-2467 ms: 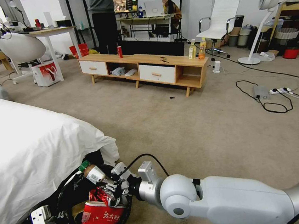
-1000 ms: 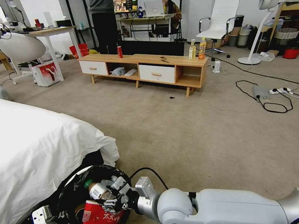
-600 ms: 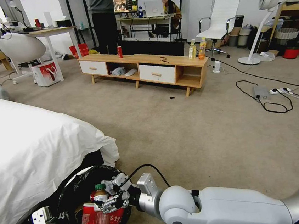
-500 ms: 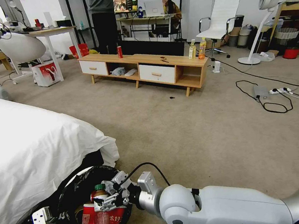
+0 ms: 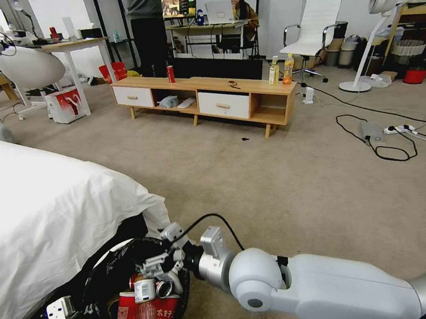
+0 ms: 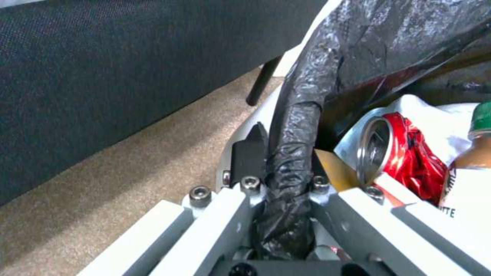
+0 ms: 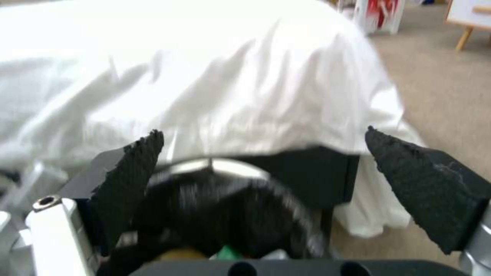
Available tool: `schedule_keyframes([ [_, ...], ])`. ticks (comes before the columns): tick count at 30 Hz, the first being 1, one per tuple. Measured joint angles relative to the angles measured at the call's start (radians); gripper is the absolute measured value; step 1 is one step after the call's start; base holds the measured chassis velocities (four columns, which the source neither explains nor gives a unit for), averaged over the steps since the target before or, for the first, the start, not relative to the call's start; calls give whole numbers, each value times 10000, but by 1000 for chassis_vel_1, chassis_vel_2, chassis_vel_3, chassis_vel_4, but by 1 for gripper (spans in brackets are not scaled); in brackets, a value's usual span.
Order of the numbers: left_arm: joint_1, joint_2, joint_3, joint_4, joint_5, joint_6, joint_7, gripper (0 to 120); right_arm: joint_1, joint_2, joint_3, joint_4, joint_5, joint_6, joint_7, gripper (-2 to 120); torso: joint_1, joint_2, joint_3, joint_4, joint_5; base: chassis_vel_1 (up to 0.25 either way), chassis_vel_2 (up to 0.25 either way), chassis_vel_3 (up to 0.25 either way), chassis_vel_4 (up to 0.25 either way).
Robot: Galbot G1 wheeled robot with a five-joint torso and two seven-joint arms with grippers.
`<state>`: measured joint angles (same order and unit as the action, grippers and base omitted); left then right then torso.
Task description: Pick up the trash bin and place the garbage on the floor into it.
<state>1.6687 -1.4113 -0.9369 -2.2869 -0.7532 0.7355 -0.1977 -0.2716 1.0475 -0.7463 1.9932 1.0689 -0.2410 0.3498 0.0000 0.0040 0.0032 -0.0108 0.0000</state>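
Right claw (image 5: 164,269) lifted clear of trash bin (image 5: 99,273), spread wide, bottle (image 5: 144,290) dropped inside, left claw (image 6: 283,180) apparently pinching rim.

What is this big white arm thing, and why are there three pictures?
It is a robot with two arms, tidying a room. One picture comes from a camera on its head. The other two come from cameras on its wrists, so they look very close up.

The big white arm is its right arm. The right gripper, its pinching hand, is open and empty above the trash bin, beside a bed with a white sheet.

The left gripper is pinched shut on the bin's rim and its black bag.

Inside the bin you can see garbage: a small green-capped bottle, a crushed red can and a red-and-white snack packet. The carpet floor nearby has no rubbish on it.
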Motion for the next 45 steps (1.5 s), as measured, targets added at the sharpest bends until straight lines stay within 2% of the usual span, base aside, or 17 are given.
schedule_keyframes([
  [8,-37,24,-12,76,8,-1,0,1,14,86,887,368,228,111,-92,100,0,0,0,1,-2,0,0,0,0],
  [13,-49,38,-28,101,9,0,-4,1,-99,-292,1424,921,412,122,-89,100,1,0,0,3,-1,0,0,0,0],
  [15,-28,92,-48,103,0,-1,-5,1,-641,-888,2377,1396,406,263,-231,100,0,0,0,1,1,0,0,0,0],
  [17,-21,110,-50,102,-4,0,-5,1,-863,-1090,2742,1523,397,336,-289,100,1,0,0,-1,1,0,0,0,0],
  [24,193,54,-98,-29,46,0,102,1,-2611,-2223,5372,1952,-82,1535,-622,100,0,0,0,-1,2,0,0,0,0],
  [28,357,-75,-184,-167,157,-1,223,1,-3220,-2456,6416,1922,-405,2064,-623,100,0,0,-1,-4,2,0,0,0,0],
  [30,563,-254,-297,-363,275,0,290,1,-3694,-2527,7372,1810,-610,2691,-516,100,0,0,0,5,2,0,0,0,0],
  [32,617,-304,-331,-437,294,0,295,1,-3931,-2515,7814,1799,-702,2933,-371,100,1,0,0,6,2,0,0,0,0],
  [34,670,-367,-348,-538,350,0,307,1,-4496,-2450,8742,1833,-998,3262,-74,99,0,0,0,1,0,0,0,0,0],
  [38,714,-422,-326,-617,417,0,345,1,-5317,-2337,9595,1965,-1699,3549,286,99,0,0,0,-1,2,0,0,0,0],
  [40,741,-447,-296,-678,487,0,370,1,-6470,-2271,10557,2262,-2780,3621,434,97,0,0,0,2,2,0,0,0,0],
  [44,736,-449,-263,-714,545,0,411,1,-7497,-2170,11395,2604,-3648,3552,517,97,0,0,-1,-3,1,0,0,0,0],
  [45,731,-452,-221,-714,639,-1,467,1,-8434,-2016,11966,2835,-4352,3507,517,97,0,0,-1,-1,0,0,0,0,0],
])
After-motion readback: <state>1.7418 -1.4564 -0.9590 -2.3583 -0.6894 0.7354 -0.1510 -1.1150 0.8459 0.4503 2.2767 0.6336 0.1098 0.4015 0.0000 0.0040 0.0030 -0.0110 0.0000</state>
